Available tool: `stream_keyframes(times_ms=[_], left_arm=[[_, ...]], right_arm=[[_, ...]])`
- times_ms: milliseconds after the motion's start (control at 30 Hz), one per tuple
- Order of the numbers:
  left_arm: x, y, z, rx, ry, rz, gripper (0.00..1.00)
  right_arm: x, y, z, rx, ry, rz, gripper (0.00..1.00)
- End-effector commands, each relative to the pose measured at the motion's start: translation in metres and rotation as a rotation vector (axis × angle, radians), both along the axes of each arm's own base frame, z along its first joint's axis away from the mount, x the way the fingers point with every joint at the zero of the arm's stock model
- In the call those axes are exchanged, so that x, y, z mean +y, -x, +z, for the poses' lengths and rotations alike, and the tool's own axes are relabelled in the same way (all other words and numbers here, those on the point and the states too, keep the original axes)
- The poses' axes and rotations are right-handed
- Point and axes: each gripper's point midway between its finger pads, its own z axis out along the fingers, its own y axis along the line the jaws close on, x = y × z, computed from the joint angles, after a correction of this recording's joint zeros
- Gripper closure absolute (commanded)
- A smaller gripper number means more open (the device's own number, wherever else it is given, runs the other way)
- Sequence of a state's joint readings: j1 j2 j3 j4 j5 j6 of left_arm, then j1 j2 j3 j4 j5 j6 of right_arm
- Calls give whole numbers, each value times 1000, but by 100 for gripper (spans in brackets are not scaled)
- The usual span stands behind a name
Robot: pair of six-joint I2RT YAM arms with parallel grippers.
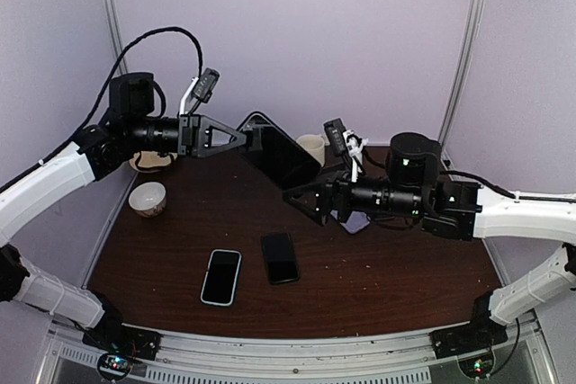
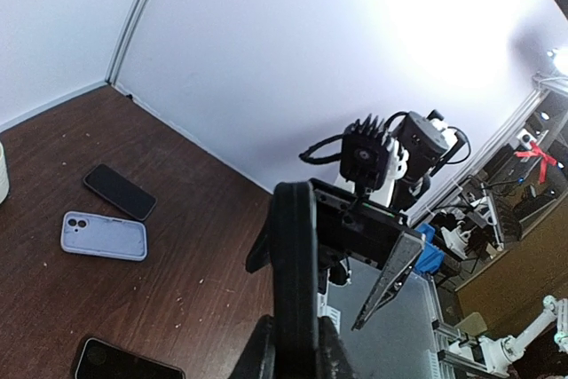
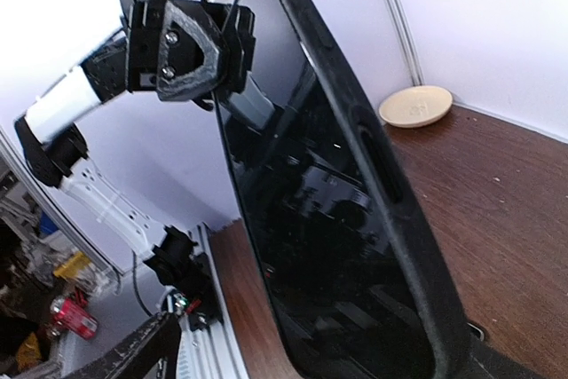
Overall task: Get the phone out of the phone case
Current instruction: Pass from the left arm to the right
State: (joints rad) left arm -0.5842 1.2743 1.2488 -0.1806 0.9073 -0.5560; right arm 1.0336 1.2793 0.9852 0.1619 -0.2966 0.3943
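Holding slim black phone in its black rubbery case (image 1: 281, 157) aloft over dark brown table (image 1: 378, 267), clamped in left gripper (image 1: 250, 139). Right gripper (image 1: 304, 204) splayed wide at its lower end (contact unclear). Probably set-up for peeling; next calls for pinching the rim alone.

Nothing readable is showing anywhere: no lettering, brand, number or sign is appearing on the phone case (image 3: 395, 184) or the desk (image 1: 387, 276).

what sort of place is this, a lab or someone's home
Most likely a robotics lab cell: robot arms bolted at a dark table, plain white enclosure walls, and more robot rigs beyond in the left wrist view.
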Motion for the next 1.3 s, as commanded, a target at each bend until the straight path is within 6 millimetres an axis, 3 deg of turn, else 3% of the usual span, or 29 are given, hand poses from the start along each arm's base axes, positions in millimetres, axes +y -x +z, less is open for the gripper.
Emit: stream_keyframes(times_ms=[0, 333, 600, 833, 1267], left_arm=[[8, 22, 71, -150, 180, -62, 100], [15, 33, 97, -177, 261, -68, 100], [14, 23, 107, -174, 297, -29, 100], [13, 22, 108, -177, 301, -33, 100], [10, 20, 103, -173, 295, -41, 100]], right_arm=[[-3, 13, 58, -48, -241, 62, 10], [-26, 21, 110, -124, -459, 68, 40], [-21, 21, 144, -165, -533, 124, 58], [-12, 26, 151, -162, -537, 193, 68], [3, 36, 146, -130, -508, 304, 85]])
